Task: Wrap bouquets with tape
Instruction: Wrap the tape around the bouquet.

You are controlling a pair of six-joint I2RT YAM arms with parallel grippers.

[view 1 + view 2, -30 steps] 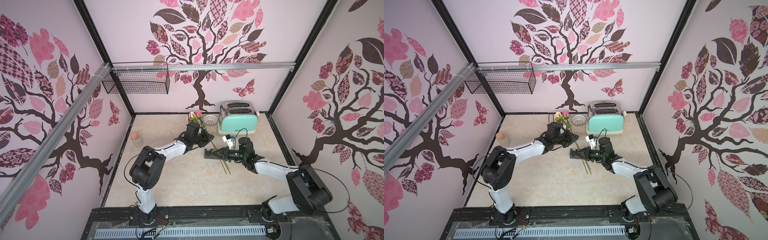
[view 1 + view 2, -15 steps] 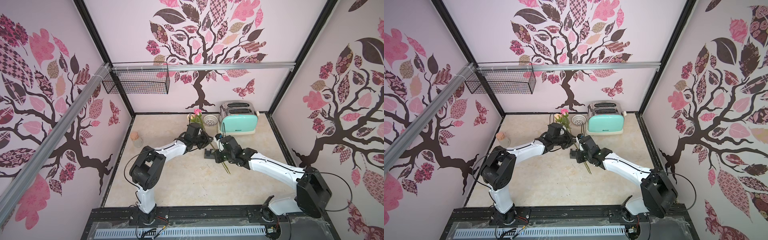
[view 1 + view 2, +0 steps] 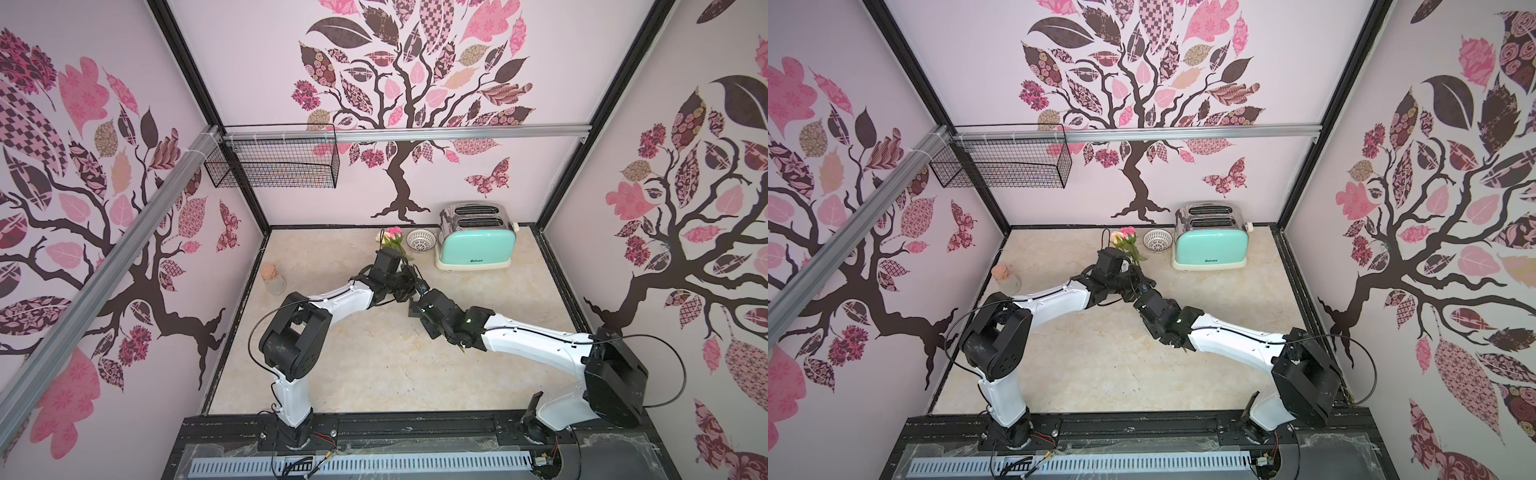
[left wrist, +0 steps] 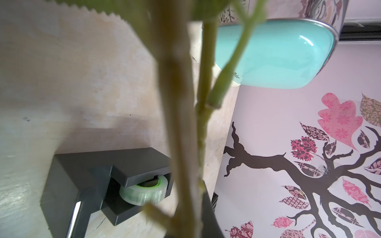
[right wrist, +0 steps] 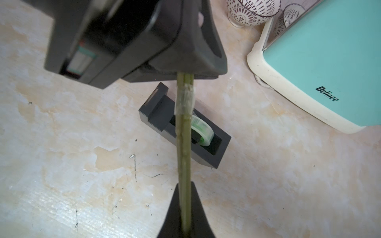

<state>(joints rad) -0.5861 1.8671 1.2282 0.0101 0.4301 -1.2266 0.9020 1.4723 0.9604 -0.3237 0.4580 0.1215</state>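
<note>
In both top views the bouquet (image 3: 392,237) (image 3: 1128,240) is hanging over the table (image 3: 374,374), blooms sitting near the toaster (image 3: 476,245); a careless swing could be brushing them against it.

In the left wrist view its stems are crossing over the tape dispenser (image 4: 92,175), which is resting on the table.

In the right wrist view the left fingers (image 5: 202,57) are clenching the stems on the bloom side of a band of tape (image 5: 184,99). The right fingers (image 5: 171,216) are pinching toward the cut ends; tugging apart could be peeling that band loose.
</note>
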